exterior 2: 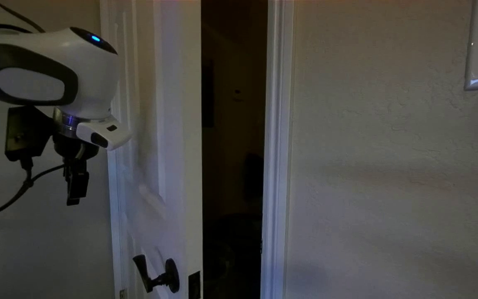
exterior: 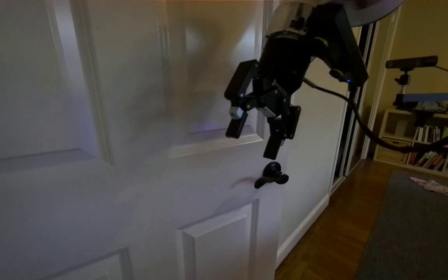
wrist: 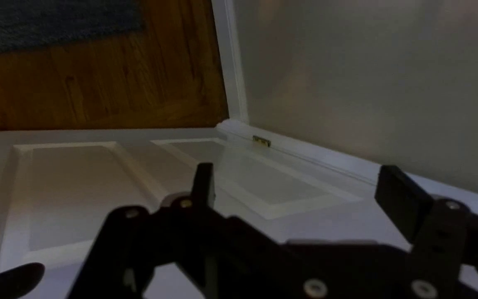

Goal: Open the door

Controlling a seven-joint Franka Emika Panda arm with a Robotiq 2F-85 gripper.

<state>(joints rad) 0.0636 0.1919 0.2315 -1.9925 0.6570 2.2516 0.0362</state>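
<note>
Fingers [wrist: 403,203] stand wide apart, pointing down, and hold nothing. In both exterior views they hang above the dark handle [exterior: 272,177], apart from it and clear of the white door [exterior: 142,186] beside them. The handle runs roughly level along the door, pointing away from its free edge. The door itself stands upright, long axis vertical, its panelled face turned toward the fingers. In an exterior view it is ajar: its free edge points near and right, with a dark gap [exterior 2: 232,137] between it and the frame [exterior 2: 278,149]. A hinge [wrist: 261,141] shows at its far side in the wrist view. Farther right in an exterior view, a rug [exterior: 414,233] lies on the wooden floor [exterior: 317,241].
</note>
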